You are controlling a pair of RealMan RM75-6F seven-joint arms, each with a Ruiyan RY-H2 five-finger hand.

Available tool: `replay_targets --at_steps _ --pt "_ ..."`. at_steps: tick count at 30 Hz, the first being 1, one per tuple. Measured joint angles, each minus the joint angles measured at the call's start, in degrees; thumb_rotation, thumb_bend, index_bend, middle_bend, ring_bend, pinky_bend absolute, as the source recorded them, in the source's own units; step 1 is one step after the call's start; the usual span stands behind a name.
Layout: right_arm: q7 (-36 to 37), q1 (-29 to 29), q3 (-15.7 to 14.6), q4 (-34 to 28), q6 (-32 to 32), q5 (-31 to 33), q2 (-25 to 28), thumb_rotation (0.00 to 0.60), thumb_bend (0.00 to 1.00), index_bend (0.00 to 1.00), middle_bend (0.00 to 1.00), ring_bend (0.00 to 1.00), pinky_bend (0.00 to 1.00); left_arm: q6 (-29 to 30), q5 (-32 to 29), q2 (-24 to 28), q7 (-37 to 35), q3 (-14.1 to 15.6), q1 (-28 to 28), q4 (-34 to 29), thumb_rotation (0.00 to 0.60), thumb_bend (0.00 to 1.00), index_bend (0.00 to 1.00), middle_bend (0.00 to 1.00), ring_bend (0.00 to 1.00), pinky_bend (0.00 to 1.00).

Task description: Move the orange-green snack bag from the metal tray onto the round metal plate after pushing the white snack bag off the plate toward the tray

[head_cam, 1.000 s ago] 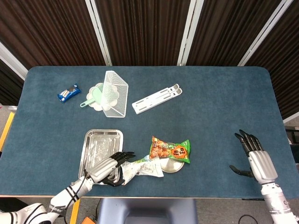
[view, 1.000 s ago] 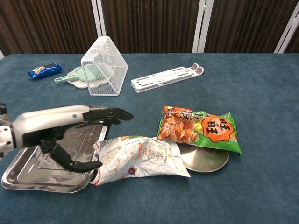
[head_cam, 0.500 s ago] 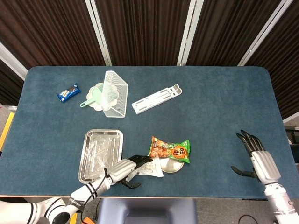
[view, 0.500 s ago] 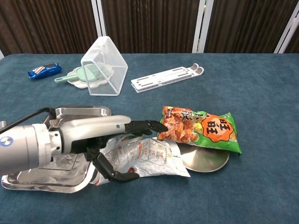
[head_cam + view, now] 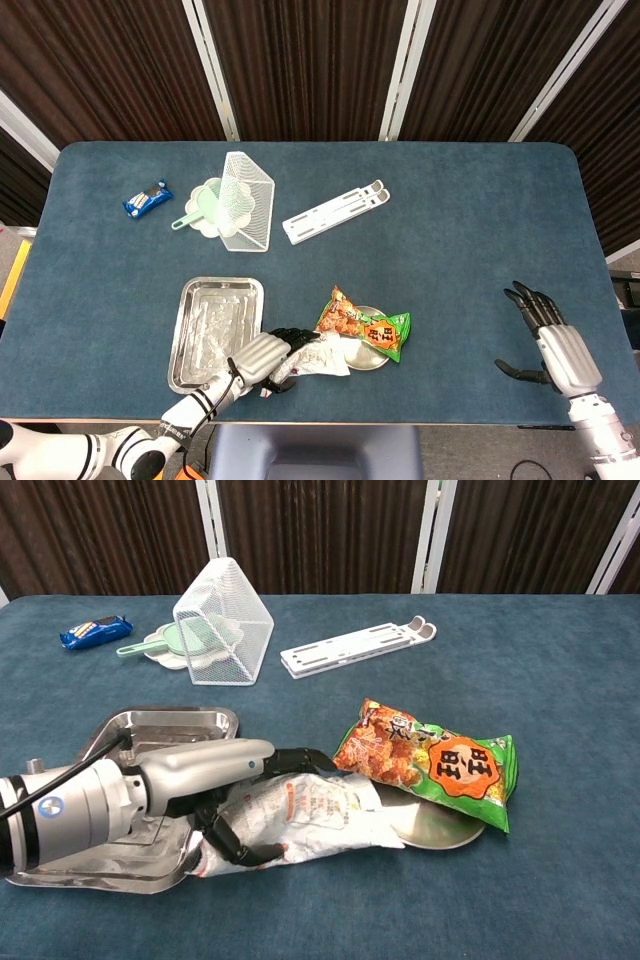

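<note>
The orange-green snack bag [image 5: 363, 325] [image 5: 430, 761] lies tilted across the round metal plate [image 5: 368, 358] [image 5: 440, 826], and the plate shows on both sides of it. The white snack bag [image 5: 322, 357] [image 5: 322, 816] lies crumpled between the plate and the metal tray [image 5: 210, 310] [image 5: 150, 731], its right end over the plate's edge. My left hand [image 5: 266, 358] [image 5: 250, 792] grips the white bag's left end, with its fingers over the top and the thumb in front. My right hand [image 5: 548, 346] hovers open near the table's right front edge, away from everything.
A white wire-mesh basket [image 5: 246, 200] [image 5: 222, 620] stands at the back beside a green strainer [image 5: 203, 206] [image 5: 165, 643]. A blue snack pack [image 5: 147, 199] [image 5: 94, 630] lies at the far left. A white folding rack [image 5: 335, 211] [image 5: 357, 645] lies behind the plate.
My left hand reached right over the tray and closed around the white bag, crumpling it. The orange-green bag turned on the plate. The right hand barely moved.
</note>
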Motion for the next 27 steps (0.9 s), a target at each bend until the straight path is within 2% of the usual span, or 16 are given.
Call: replay_targets --at_steps 3,8,18,27 --pt "-0.2 -0.01 0.02 -0.15 -0.44 -0.15 0.15 0.6 0.26 0.0 0.0 0.0 0.0 2.17 -0.57 -1.63 2.05 0.2 0.59 1.68 0.6 0.38 0.4 0.5 0.51 0.58" --pt "-0.65 -0.27 0.37 -0.32 -0.5 -0.05 0.13 0.6 0.26 0.0 0.0 0.0 0.0 3.26 -0.2 -3.16 1.73 0.44 1.29 4.04 0.6 0.4 0.45 0.57 0.59 0.68" --pt "-1.78 -0.29 0.72 -0.48 -1.41 0.38 -0.22 0.6 0.26 0.0 0.0 0.0 0.0 4.61 2.63 -1.96 -1.51 -0.71 1.43 2.53 0.6 0.4 0.46 0.58 0.6 0.69" --pt "-3.08 -0.45 0.84 -0.92 -2.03 0.24 -0.45 0.6 0.26 0.0 0.0 0.0 0.0 6.92 3.3 4.79 -2.45 -4.29 1.15 -1.15 0.6 0.4 0.45 0.57 0.6 0.69"
